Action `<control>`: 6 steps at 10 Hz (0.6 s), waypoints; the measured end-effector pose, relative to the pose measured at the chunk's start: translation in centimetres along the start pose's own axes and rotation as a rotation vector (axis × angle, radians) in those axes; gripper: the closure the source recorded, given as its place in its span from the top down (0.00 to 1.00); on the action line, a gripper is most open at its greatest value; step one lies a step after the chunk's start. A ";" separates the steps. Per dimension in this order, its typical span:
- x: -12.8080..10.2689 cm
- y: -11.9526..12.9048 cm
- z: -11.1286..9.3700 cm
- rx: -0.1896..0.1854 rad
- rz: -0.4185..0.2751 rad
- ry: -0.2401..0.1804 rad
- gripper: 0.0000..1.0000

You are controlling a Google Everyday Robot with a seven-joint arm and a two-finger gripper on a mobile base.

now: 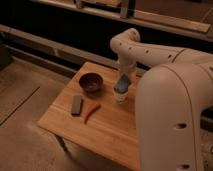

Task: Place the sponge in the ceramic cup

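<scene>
A small white ceramic cup (pixel 120 95) stands on the wooden table (pixel 107 130), right of the brown bowl. The blue sponge (pixel 123 83) stands upright in the cup's mouth, its upper part sticking out. My gripper (pixel 124 76) hangs straight down from the white arm directly over the cup, at the sponge's top end.
A dark brown bowl (pixel 91 82) sits at the table's back left. A dark grey rectangular block (pixel 76 105) and a thin orange-red object (pixel 90 112) lie in front of it. My large white arm body (pixel 172 115) fills the right side. A dark ledge runs behind the table.
</scene>
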 end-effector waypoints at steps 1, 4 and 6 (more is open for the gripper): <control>0.0 0.0 0.0 0.000 0.000 0.000 0.56; -0.1 0.0 -0.2 -0.006 0.000 -0.001 0.80; -0.2 0.0 -0.5 -0.011 0.001 -0.005 0.80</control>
